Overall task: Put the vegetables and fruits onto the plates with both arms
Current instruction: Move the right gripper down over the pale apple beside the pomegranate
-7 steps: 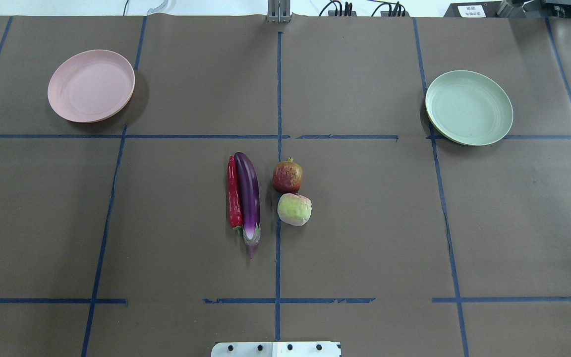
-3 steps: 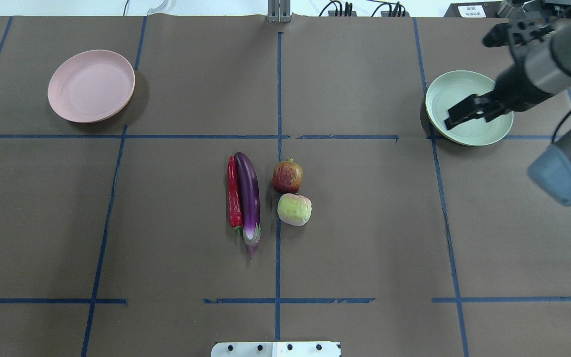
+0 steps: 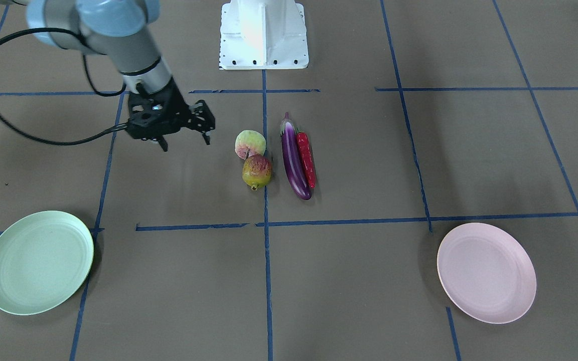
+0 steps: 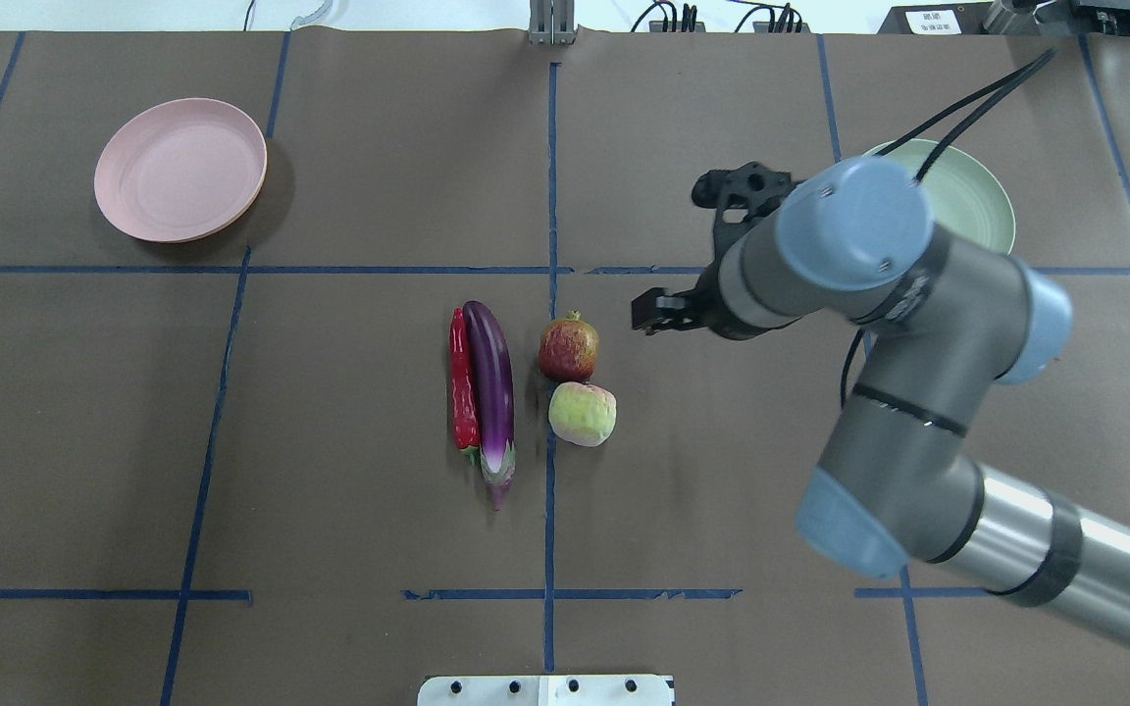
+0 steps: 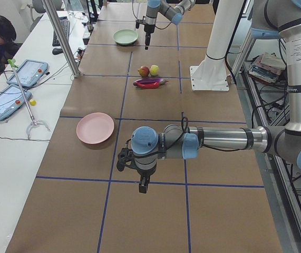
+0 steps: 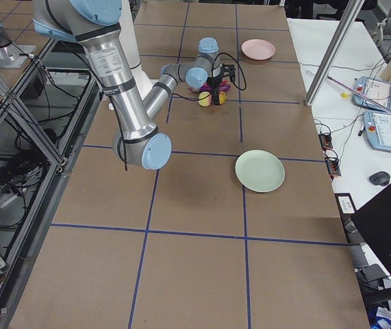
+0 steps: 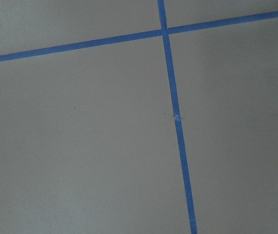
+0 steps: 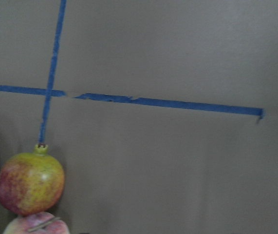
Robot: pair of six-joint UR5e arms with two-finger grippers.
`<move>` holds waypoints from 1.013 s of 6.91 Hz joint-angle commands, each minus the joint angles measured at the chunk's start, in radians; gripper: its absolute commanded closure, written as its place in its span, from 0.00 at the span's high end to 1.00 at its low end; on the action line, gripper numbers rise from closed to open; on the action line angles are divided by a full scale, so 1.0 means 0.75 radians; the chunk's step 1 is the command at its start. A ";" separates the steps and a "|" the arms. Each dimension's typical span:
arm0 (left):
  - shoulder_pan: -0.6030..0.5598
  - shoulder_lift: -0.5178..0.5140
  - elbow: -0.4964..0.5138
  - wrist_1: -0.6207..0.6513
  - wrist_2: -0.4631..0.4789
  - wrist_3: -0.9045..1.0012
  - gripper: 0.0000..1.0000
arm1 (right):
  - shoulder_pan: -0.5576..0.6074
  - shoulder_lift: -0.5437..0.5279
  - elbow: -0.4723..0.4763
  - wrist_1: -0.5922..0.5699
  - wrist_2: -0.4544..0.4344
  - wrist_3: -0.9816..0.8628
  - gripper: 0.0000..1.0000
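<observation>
I see a table covered in brown paper (image 4: 330, 441), marked into squares by blue tape lines (image 4: 551, 176). At its middle lies a long glossy purple eggplant (image 4: 492, 387) with a thinner red chili pepper (image 4: 463, 382) against its left side. Just right of them, a round mottled red fruit (image 4: 569, 349) touches a round pale green fruit (image 4: 583, 414). A pale pink round plate (image 4: 180, 169) sits far left and a pale mint green round plate (image 3: 38, 262) far right. A white base block (image 3: 264, 35) stands at the robot's edge.

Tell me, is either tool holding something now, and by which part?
The right tool is open and holds nothing. The left tool shows only in a side view, but it too is open and holds nothing.
</observation>
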 commanded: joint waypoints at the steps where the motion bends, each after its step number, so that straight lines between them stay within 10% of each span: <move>1: 0.000 0.001 0.001 0.000 -0.001 0.000 1.00 | -0.155 0.230 -0.183 -0.095 -0.194 0.151 1.00; 7: 0.000 0.001 0.005 0.000 -0.001 0.000 1.00 | -0.253 0.278 -0.370 -0.126 -0.303 0.139 1.00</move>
